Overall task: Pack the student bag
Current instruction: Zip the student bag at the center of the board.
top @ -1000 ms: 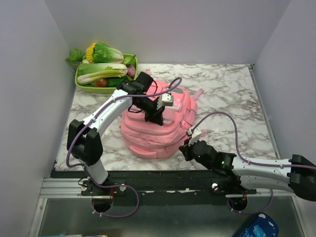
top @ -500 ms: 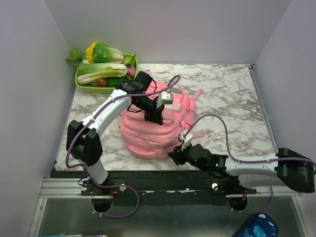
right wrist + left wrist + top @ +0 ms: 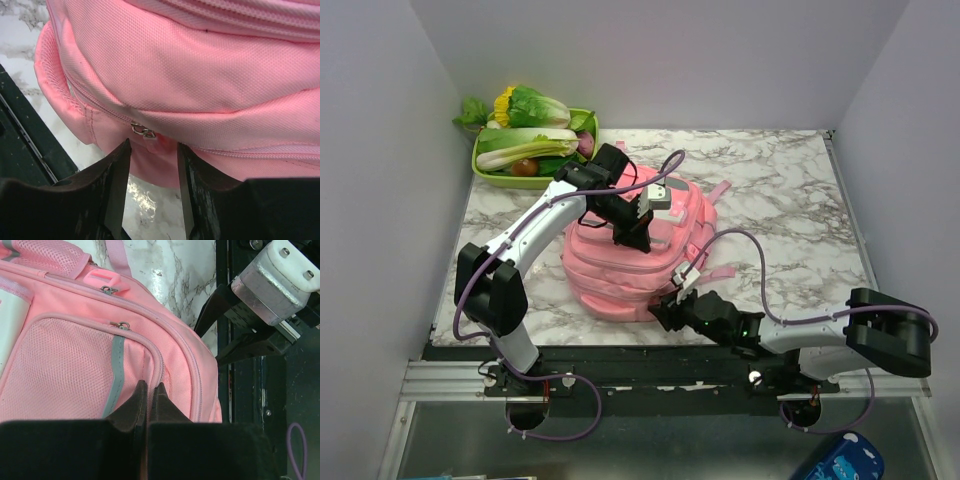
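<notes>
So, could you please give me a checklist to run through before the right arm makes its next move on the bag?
1. Left tool shut on the student bag fabric by a zip: ok.
2. Right tool open: ok.
3. Zip pull just ahead of the right tool, in line with its gap: ok.
4. Zip pull gripped: not ok.
5. Bag resting on the table: ok.
6. Zip runs freely: cannot tell.

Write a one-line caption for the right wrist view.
Open right gripper poised at a metal zipper pull low on the pink student bag, marble table beneath.
</notes>
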### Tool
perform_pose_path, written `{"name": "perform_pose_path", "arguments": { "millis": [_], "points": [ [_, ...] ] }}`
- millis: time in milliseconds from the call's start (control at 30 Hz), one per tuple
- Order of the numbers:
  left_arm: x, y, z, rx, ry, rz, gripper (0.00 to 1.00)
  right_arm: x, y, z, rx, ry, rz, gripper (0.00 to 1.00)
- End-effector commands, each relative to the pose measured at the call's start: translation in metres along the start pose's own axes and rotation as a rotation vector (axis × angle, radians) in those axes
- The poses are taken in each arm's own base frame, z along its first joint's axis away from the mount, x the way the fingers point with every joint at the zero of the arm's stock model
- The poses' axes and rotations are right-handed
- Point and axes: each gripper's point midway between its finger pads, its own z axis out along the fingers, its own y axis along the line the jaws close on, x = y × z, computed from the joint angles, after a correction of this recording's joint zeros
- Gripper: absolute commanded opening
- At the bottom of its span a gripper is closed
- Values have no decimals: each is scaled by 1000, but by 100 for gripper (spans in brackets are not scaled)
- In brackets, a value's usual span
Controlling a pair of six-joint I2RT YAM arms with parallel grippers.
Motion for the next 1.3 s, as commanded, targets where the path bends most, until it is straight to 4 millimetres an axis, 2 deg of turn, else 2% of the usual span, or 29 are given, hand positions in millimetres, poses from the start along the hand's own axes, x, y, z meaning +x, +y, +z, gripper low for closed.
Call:
{"name": "perform_pose_path", "arguments": {
  "millis": [0, 133, 167, 267, 367, 567, 667, 700, 900, 933, 1067, 1267],
  "points": [
    [-20, -13, -12, 8, -64, 6, 0, -36, 14, 10, -22, -118, 45, 47],
    [-15, -15, -10, 12, -55, 1, 0, -36, 10, 5, -8, -118, 72, 27],
    [-14, -15, -10, 14, -53, 0, 0, -32, 7, 2, 4, -101, 73, 19],
    [-11, -16, -10, 12, -45, 3, 0, -30, 3, -6, 15, -94, 92, 7],
    [-9, -16, -10, 9, -39, 6, 0, -24, -4, -15, 34, -74, 96, 1],
    [-6, -18, -12, 7, -28, 11, 0, -11, -18, -27, 88, -32, 112, 1],
    [-6, -20, -14, 3, -19, 22, 0, -1, -29, -33, 148, 8, 131, 1],
    [-6, -21, -15, 2, -18, 25, 0, 7, -33, -35, 168, 38, 136, 1],
    [-5, -32, -21, 39, 5, 46, 0, 30, -47, -43, 256, 127, 171, 1],
    [-4, -39, -23, 62, 14, 32, 0, 32, -49, -44, 266, 132, 174, 1],
    [0, -54, -29, 139, 47, 46, 0, 34, -58, -46, 333, 137, 180, 1],
    [7, -70, -36, 181, 70, 84, 0, 25, -71, -44, 373, 126, 203, 1]
  ]
}}
